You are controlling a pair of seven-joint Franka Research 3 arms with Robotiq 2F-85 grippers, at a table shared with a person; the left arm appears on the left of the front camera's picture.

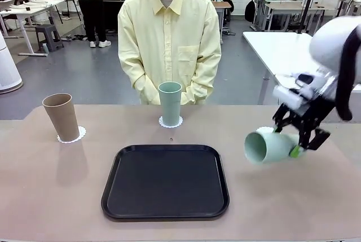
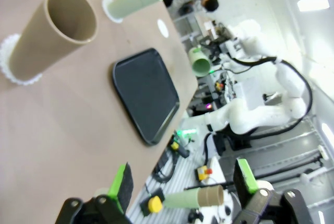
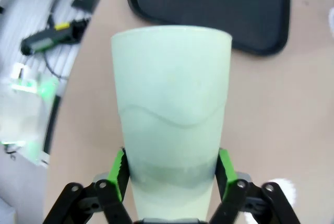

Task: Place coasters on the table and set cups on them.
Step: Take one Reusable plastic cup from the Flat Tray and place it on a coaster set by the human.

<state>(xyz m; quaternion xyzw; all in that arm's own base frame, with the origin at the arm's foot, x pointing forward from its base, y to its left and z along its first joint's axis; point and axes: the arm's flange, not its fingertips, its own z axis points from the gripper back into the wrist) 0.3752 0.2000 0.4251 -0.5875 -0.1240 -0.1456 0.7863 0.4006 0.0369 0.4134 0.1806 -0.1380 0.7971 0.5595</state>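
Right gripper (image 1: 299, 140), at right of frame, clamped on a sage green cup (image 1: 269, 146) held sideways above the table (image 1: 56, 191); left gripper (image 2: 182, 190) open; tan cup (image 1: 61, 117) and second green cup (image 1: 170, 103) upright on coasters (image 1: 73, 136) at upper left and centre.

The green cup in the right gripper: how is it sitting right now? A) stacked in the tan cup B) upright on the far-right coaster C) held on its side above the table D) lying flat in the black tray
C: the right gripper clamps the green cup near its base, mouth pointing sideways above the table.
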